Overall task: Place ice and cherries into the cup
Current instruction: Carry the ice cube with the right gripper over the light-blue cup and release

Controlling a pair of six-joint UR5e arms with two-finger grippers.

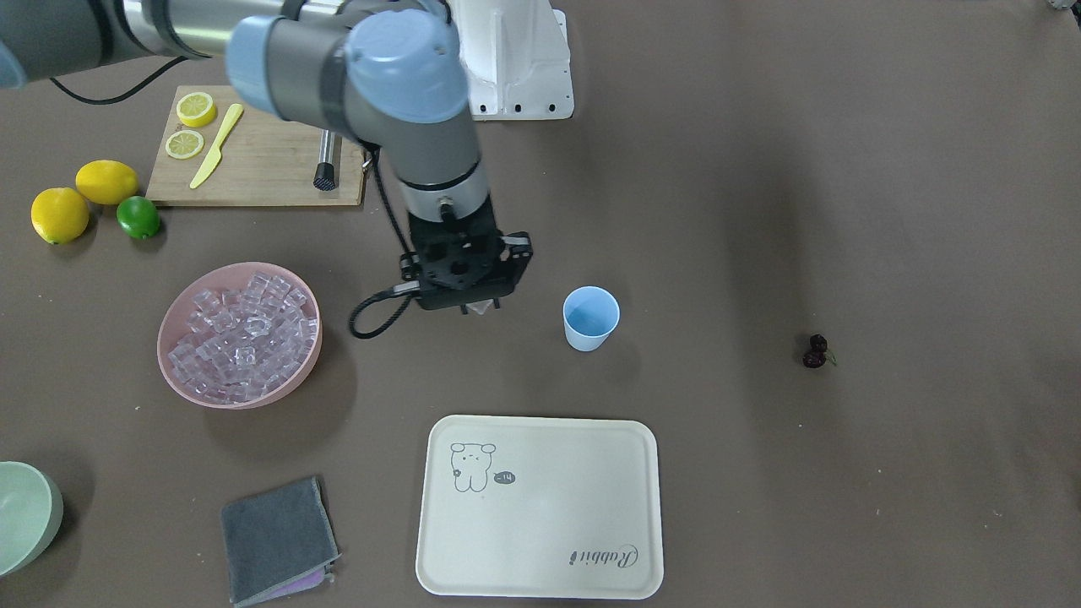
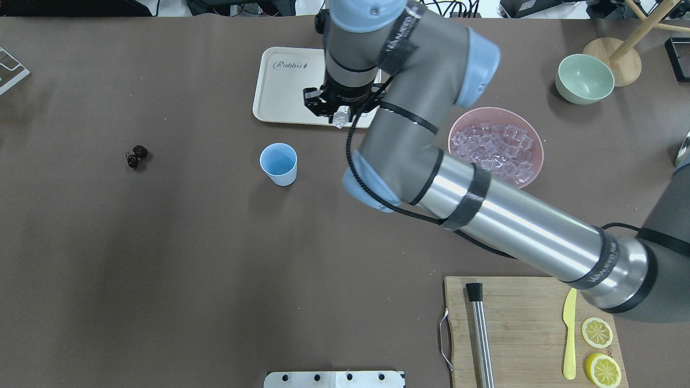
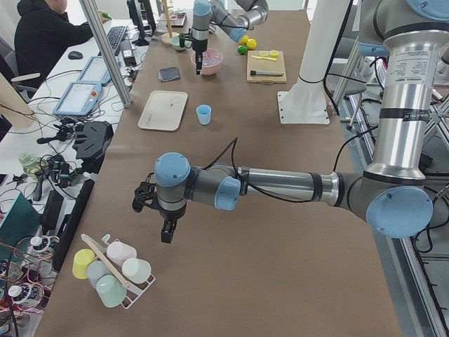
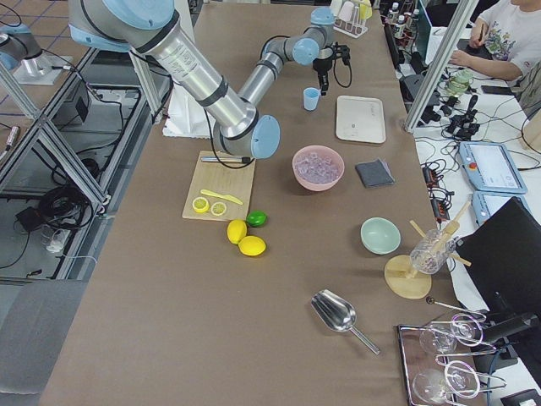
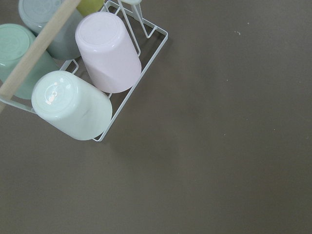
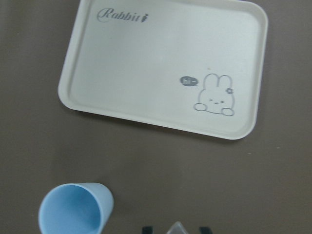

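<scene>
Your right gripper point(image 1: 478, 306) has its fingers pinching one small clear ice cube point(image 6: 179, 227) above the brown counter point(image 1: 760, 211). The small light-blue plastic cup point(image 1: 590, 317) stands upright close by on its left. Centre the cube over the rim, lower, then release. Whether the left gripper point(image 3: 168, 235) has its fingers spread, I cannot tell.

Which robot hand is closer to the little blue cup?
Right. The right gripper, pinching an ice cube, hangs just beside the cup; the left gripper is far down the table by a rack of cups.
</scene>
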